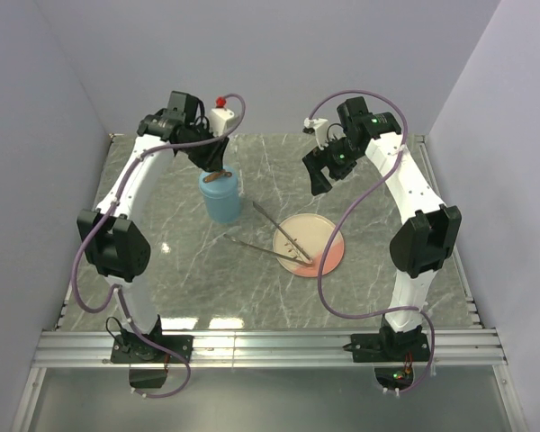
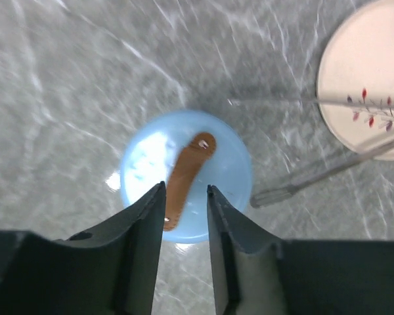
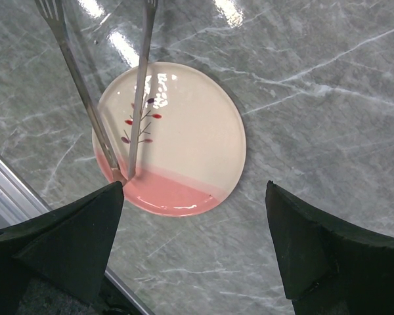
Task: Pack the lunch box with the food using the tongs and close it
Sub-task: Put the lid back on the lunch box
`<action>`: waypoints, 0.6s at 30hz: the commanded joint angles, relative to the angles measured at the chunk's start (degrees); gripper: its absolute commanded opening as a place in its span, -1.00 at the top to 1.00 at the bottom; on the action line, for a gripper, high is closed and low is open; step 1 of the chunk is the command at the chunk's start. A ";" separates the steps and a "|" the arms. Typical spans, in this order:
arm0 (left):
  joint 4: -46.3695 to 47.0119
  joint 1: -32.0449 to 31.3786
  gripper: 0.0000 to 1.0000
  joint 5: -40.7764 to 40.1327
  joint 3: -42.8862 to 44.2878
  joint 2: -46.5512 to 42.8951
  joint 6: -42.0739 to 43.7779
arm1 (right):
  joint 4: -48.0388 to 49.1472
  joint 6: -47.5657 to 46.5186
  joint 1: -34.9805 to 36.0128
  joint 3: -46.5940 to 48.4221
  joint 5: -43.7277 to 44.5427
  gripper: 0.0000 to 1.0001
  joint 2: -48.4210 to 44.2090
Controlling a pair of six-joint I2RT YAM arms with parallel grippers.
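Note:
The light-blue lunch box (image 1: 222, 202) stands upright left of centre, its round lid (image 2: 223, 170) on top with the brown strap handle (image 2: 187, 176) lying across it. My left gripper (image 2: 185, 190) hangs just above the lid, its dark fingers (image 2: 148, 216) narrowly open on either side of the strap's near end, gripping nothing. The silver tongs (image 1: 268, 236) lie on the table with their joined end resting on the pink plate (image 1: 331, 250). My right gripper (image 3: 196, 188) is wide open above the plate (image 3: 190, 131) and empty. No food is in view.
Grey marble tabletop with white walls on three sides. An aluminium rail (image 1: 270, 346) runs along the near edge and carries both arm bases. The tongs' spread arms (image 3: 141, 85) point toward the lunch box.

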 commanded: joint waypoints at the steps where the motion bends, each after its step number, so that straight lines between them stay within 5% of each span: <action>1: -0.36 -0.53 0.28 1.03 -4.68 -1.54 0.08 | -0.29 -1.15 -0.25 0.09 0.03 -0.91 -2.99; 9: 0.70 -0.70 0.34 -0.74 -11.90 0.49 1.23 | -0.12 -1.42 -0.69 -0.62 0.20 -0.90 -3.70; 18: -2.72 -0.70 0.33 -0.47 1.52 1.72 0.00 | -1.08 -1.59 -0.78 1.05 0.12 -0.90 -3.17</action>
